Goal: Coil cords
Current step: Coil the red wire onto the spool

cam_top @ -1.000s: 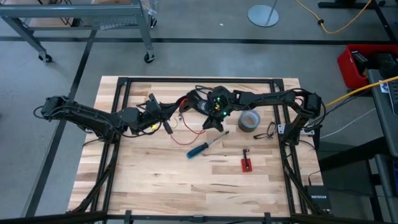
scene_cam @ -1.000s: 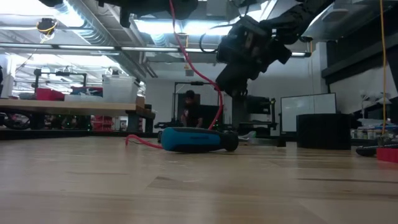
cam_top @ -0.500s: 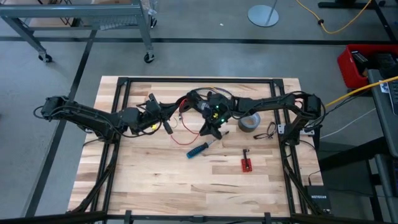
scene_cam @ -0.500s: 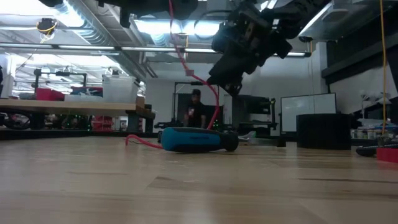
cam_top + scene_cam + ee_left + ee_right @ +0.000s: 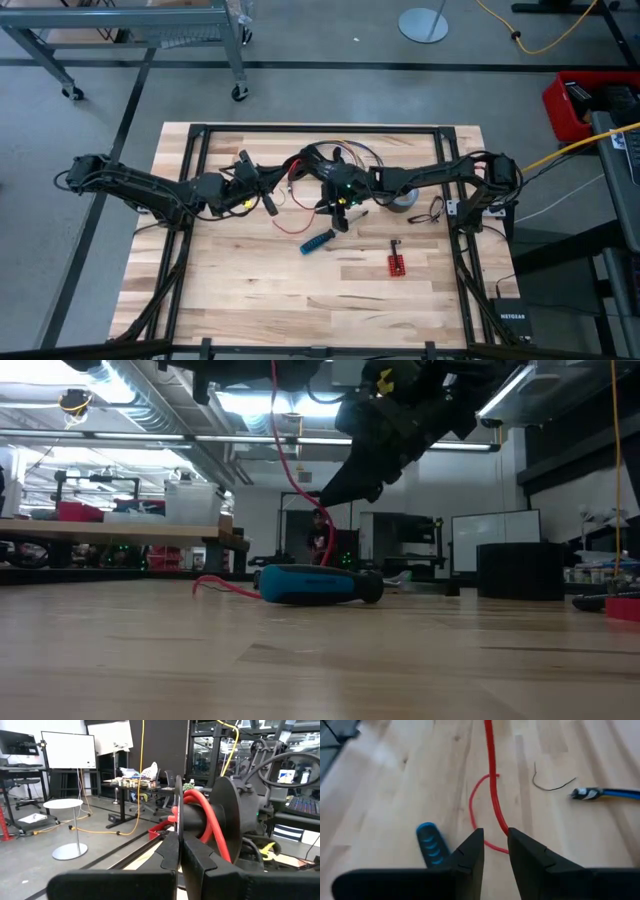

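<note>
A red cord (image 5: 289, 460) runs from a black spool (image 5: 227, 820) down onto the table, where its slack loop (image 5: 479, 810) lies beside a blue-handled screwdriver (image 5: 320, 241). Several turns of it sit on the spool's hub (image 5: 207, 822). My left gripper (image 5: 179, 837) is shut on the spool at mid-table, left of centre (image 5: 272, 197). My right gripper (image 5: 495, 836) hangs above the screwdriver (image 5: 340, 213), open a little, and the red cord passes through the gap between its fingers. A thin dark wire (image 5: 552, 785) lies loose on the wood. My left gripper pinches the spool's thin black flange (image 5: 178, 802) between its two fingers. The fingers lie level and point toward the table's right. The spool is held clear of the table. My right gripper is open; the red cord (image 5: 501, 822) runs through its gap against one finger's inner edge (image 5: 512, 837). The fingers slant down from the right, and the cord hangs slack below them.
A grey tape roll (image 5: 402, 195) sits right of my right gripper, with a tangle of dark wire (image 5: 430, 212) beyond it. A small red part (image 5: 397, 265) lies toward the near right. The near half of the table (image 5: 250, 300) is bare wood.
My right gripper has swung toward the table's left and near edge, away from the tape roll, rolling and tipping as it went, with the red cord still between its fingers. The cord's slack loop on the table has shifted slightly leftward.
</note>
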